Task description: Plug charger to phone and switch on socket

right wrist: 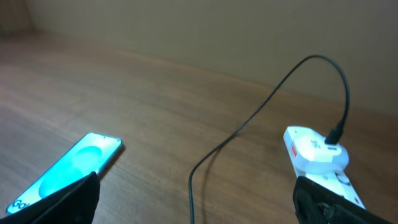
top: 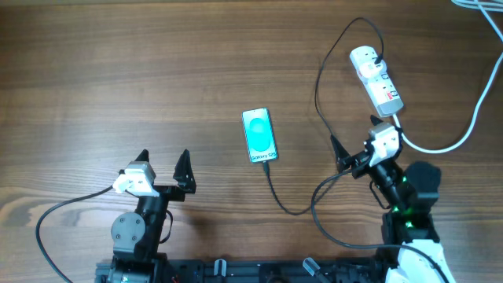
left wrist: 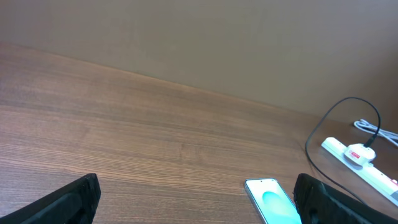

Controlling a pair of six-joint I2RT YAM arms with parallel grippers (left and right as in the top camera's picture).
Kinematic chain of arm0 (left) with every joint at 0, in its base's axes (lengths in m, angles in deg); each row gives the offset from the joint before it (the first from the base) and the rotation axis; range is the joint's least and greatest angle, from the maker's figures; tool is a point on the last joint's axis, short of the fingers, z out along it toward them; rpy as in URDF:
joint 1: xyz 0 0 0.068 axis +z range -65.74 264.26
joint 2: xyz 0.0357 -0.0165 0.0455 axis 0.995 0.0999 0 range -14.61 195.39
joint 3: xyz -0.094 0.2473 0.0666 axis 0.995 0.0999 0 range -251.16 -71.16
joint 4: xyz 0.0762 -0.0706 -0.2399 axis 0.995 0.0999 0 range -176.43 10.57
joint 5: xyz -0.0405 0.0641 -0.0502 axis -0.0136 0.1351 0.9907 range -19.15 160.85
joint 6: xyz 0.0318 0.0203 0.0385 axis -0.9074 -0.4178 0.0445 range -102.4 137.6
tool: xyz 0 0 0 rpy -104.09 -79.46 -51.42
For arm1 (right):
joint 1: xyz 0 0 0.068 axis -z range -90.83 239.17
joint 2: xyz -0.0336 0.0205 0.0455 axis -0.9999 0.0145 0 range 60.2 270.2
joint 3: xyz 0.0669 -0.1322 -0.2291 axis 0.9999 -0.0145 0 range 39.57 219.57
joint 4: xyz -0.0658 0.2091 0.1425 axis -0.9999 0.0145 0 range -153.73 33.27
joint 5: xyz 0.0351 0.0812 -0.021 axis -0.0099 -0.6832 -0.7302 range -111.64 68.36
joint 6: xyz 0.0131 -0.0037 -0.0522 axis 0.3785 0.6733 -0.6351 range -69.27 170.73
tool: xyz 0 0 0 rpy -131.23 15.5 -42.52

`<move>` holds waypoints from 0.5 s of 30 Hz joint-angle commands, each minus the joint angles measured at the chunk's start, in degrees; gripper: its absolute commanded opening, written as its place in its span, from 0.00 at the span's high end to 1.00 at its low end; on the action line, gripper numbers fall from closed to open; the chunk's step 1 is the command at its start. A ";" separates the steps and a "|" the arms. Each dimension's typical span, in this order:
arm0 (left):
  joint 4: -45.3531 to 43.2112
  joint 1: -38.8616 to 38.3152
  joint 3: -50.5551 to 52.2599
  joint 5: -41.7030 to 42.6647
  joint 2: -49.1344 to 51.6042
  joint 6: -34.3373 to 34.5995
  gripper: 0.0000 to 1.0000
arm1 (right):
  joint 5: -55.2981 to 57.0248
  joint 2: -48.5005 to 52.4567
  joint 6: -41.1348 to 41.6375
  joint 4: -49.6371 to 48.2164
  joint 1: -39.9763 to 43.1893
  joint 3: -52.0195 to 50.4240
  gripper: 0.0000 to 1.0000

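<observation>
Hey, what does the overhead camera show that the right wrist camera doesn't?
Only overhead: the open left gripper, the thick white cord, and the stretch of thin black charger cable running up to the bottom edge of the small teal-screened smartphone. Only right wrist: a plain beige wall in the background. Both: the right gripper's black fingers, spread wide, the smartphone, the elongated white power strip, and the cable's loop.

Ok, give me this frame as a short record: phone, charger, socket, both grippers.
phone: lying flat, screen lit
charger: black cable runs from socket to phone's near edge; plugged in or not, cannot tell
socket: far right, switch state unreadable
left gripper: fingers open, empty
right gripper: fingers open, empty, close to socket
</observation>
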 commanded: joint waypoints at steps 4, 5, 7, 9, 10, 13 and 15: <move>0.17 -0.22 0.31 0.07 -0.46 -0.15 0.00 | 5.95 -4.92 6.16 -3.65 -1.22 -6.75 0.00; 0.17 -0.22 0.31 0.07 -0.46 -0.15 0.00 | 5.95 -5.73 6.03 -1.33 -1.22 -6.75 0.00; 0.17 -0.22 0.31 0.07 -0.46 -0.13 0.00 | 5.90 -7.21 6.01 3.45 -1.22 -6.75 0.00; 0.17 -0.22 0.31 0.07 -0.46 -0.13 0.00 | 5.92 -8.41 5.95 7.63 -1.22 -6.75 0.00; 0.17 -0.22 0.28 0.07 -0.46 -0.13 0.00 | 5.92 -8.94 5.92 9.07 -1.22 -6.75 0.00; 0.17 -0.22 0.31 0.07 -0.46 -0.15 0.00 | 5.90 -11.10 5.95 13.81 -1.22 -6.75 0.00; 0.17 -0.22 0.31 0.07 -0.46 -0.13 0.00 | 5.88 -13.18 5.95 16.44 -1.22 -6.75 0.00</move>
